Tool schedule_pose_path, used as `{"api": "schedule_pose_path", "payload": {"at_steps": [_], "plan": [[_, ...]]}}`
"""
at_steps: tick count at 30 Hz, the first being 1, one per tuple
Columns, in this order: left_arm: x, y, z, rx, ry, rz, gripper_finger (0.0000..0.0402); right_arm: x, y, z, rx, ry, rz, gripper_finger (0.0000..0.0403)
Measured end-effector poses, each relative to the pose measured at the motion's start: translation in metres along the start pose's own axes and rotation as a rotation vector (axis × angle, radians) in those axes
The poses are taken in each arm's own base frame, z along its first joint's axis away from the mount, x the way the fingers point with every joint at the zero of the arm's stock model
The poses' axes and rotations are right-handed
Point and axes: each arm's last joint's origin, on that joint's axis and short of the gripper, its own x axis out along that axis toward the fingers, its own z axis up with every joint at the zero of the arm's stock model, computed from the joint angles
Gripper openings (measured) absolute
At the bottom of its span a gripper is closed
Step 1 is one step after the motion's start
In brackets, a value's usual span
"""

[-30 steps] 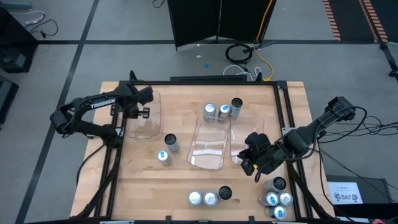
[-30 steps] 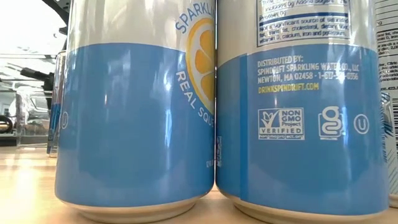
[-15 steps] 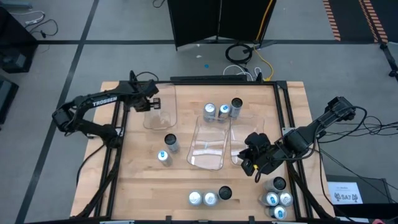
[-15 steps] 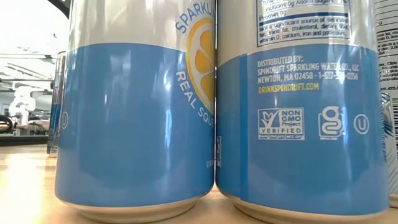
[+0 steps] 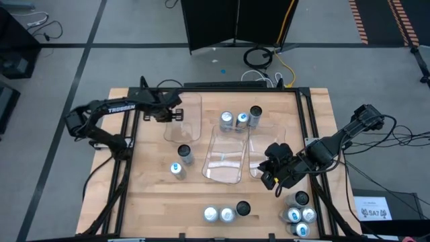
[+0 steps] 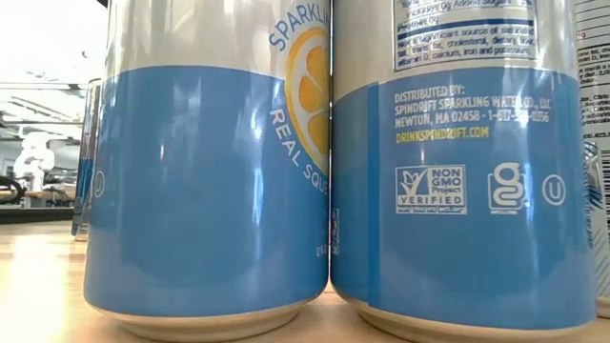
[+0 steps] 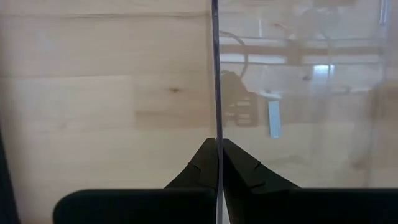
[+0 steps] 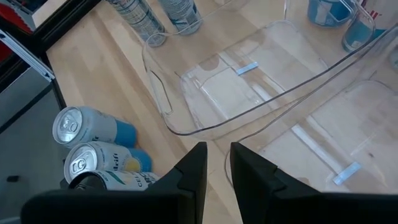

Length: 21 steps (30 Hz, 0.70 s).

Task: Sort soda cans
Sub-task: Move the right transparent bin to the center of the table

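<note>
The left gripper (image 5: pixel 177 115) pinches the thin wall of a clear plastic tray (image 5: pixel 191 124) at the far left of the wooden table (image 5: pixel 154 202), fingers squeezed tight on its edge so it can be carried. In front of it stand two small silver soda cans (image 5: pixel 181 161). Two more clear trays (image 5: pixel 225 158) lie in the middle, with three cans (image 5: pixel 240 119) behind them and three (image 5: pixel 226 214) at the front edge, not yet sorted. The right gripper (image 5: pixel 274 176) waits by the right-hand tray, fingers a little apart, holding nothing. More cans (image 5: pixel 299 212) cluster at the front right corner.
</note>
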Motion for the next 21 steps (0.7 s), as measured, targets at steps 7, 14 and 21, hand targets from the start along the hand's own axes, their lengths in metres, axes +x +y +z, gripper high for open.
{"api": "schedule_pose_path", "payload": {"at_steps": [7,14,21], "plan": [[0.006,-0.014,-0.014,0.079,0.014,0.025,0.0009,0.0,0.0,0.0,-0.014,0.0,0.001,0.0061],[0.004,-0.019,-0.029,0.145,0.042,0.034,0.0008,0.0,0.0,0.0,-0.019,0.0,0.001,0.0061],[0.003,-0.023,-0.038,0.159,0.053,0.03,0.0008,0.0,0.0,0.0,-0.026,0.0,0.001,0.0061]]}}
